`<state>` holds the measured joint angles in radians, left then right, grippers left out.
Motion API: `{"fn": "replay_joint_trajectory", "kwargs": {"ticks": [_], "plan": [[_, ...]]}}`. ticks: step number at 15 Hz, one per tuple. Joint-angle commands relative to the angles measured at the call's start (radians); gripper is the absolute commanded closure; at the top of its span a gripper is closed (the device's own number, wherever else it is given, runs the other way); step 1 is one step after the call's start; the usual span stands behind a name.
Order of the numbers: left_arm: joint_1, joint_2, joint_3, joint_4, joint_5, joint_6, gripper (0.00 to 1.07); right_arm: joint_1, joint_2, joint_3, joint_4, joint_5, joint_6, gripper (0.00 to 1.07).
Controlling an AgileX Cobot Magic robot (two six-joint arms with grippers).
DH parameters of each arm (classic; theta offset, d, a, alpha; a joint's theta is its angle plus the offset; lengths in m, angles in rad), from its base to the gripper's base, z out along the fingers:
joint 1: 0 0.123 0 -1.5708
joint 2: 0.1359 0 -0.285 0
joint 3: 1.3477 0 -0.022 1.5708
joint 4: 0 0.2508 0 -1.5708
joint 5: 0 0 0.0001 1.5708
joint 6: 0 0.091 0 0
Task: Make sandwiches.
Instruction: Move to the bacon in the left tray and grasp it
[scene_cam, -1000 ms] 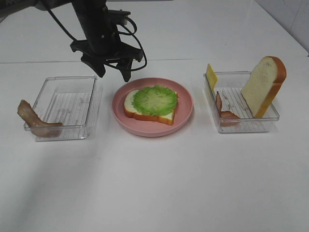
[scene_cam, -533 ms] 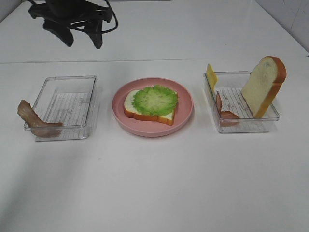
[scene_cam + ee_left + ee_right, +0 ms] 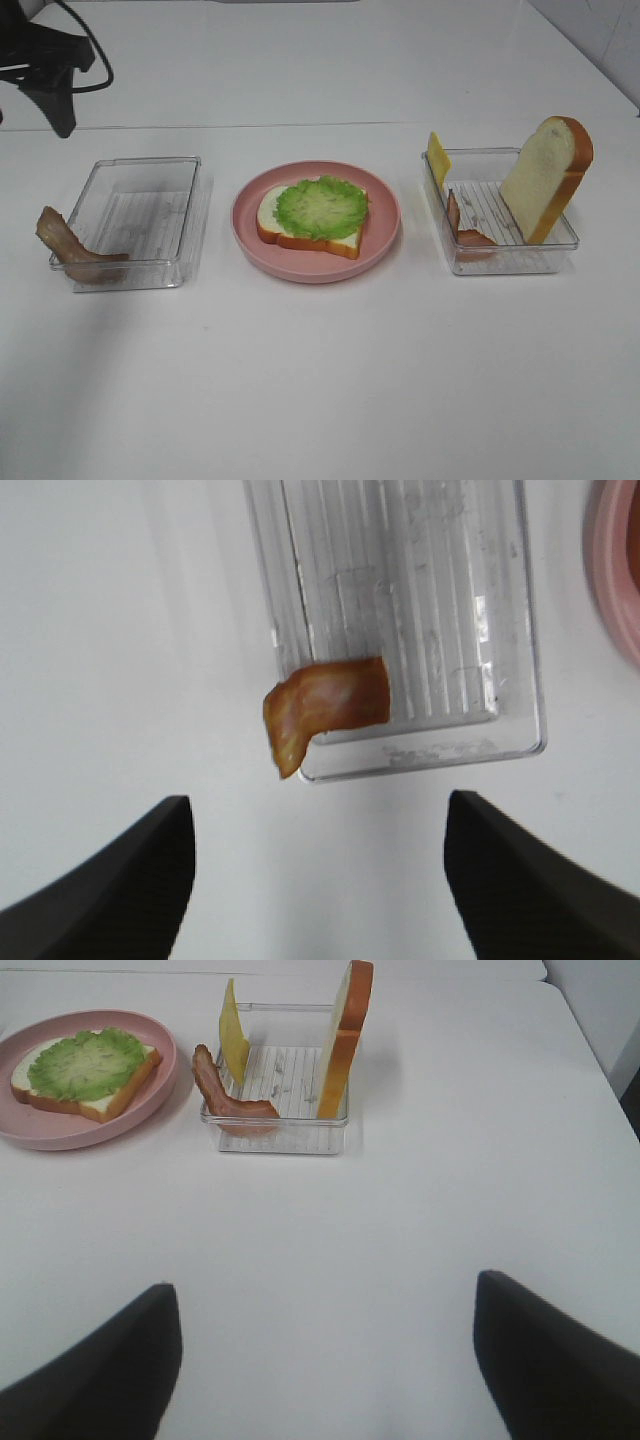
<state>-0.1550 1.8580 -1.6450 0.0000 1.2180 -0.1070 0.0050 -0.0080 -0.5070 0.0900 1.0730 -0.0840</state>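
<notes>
1. Your half-built sandwich, one slice topped with lettuce, lies flat on the pink plate at the middle of the surface. Its longer side runs across the high view, slightly skewed.
2. At the left tray, a bacon strip droops over the near corner, half outside.
3. The right tray holds an upright bread slice, a cheese square and a second bacon strip.
4. Your left pincer hangs released above the draped bacon; your right pincer is released too, back from the right tray.
</notes>
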Motion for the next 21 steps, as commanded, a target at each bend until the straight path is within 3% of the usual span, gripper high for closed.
{"fn": "replay_joint_trajectory", "kwargs": {"ticks": [1, 4, 8, 13, 21], "plan": [[0.042, -0.050, 0.093, 0.000, 0.071, -0.024, 0.39, -0.007, -0.012, 0.001, -0.003, -0.011, -0.010, 0.31], [0.085, -0.047, 0.201, 0.006, 0.003, -0.058, 0.39, -0.007, -0.012, 0.001, -0.003, -0.011, -0.010, 0.31], [0.085, -0.046, 0.265, -0.036, -0.163, -0.079, 0.39, -0.007, -0.012, 0.001, -0.003, -0.011, -0.010, 0.31], [0.085, 0.068, 0.259, -0.078, -0.246, -0.071, 0.40, -0.007, -0.012, 0.001, -0.003, -0.011, -0.010, 0.31], [0.085, 0.183, 0.259, -0.080, -0.340, -0.050, 0.58, -0.007, -0.012, 0.001, -0.003, -0.012, -0.010, 0.31]]}}
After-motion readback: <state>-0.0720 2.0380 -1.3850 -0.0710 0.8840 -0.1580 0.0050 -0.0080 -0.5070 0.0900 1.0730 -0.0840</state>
